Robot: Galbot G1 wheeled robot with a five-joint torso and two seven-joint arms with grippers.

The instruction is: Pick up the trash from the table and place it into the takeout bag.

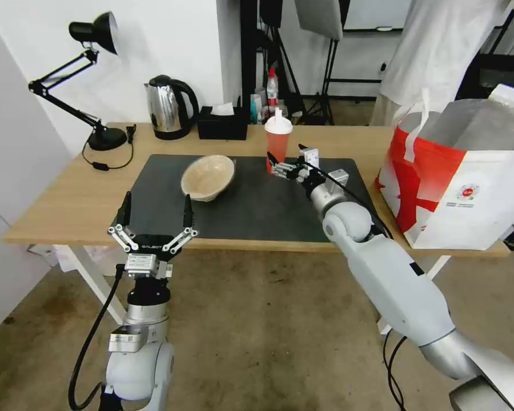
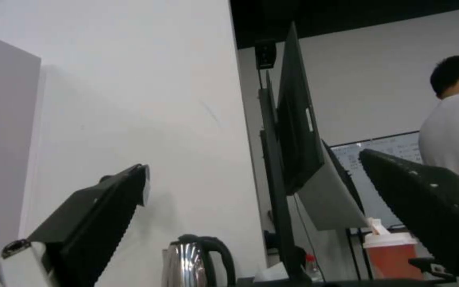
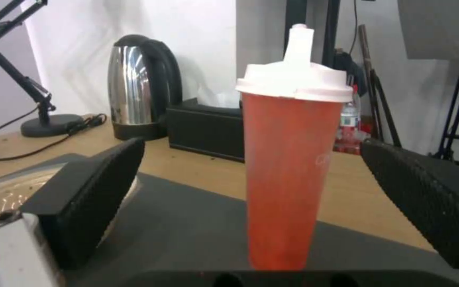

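Trash left on table [image 1: 68,200]: red translucent cup [image 1: 278,149] with white lid and beige paper-pulp bowl [image 1: 208,177], both on dark grey mat [image 1: 257,211].

Nearest, left gripper [image 1: 156,210] is idling at the near table edge, about 7 o'clock from the bowl, pointing up, fingers spread wide, holding nothing.

Mid-table, right gripper [image 1: 277,166] is reaching in at the cup's middle to upper body from its 4 o'clock side. In the right wrist view the cup [image 3: 288,175] is standing upright between the two black finger pads [image 3: 420,195], gaps on both sides, so jaws apart and not gripping yet.

Takeout bag [image 1: 462,177] is sitting open at the table's right end, roughly 3 o'clock from the cup, well apart.

Back edge: steel kettle [image 1: 168,107] and black tissue box [image 1: 223,123] at 10–11 o'clock from the cup.

Risks, as I judge them: the cup is tall and narrow-based, so an off-centre contact is likely tipping it; one finger touching first is likely pushing it toward the tissue box. A hard squeeze on a thin wall could be popping the lid. Carrying to the bag, the rim and strap handles could be snagging the cup.
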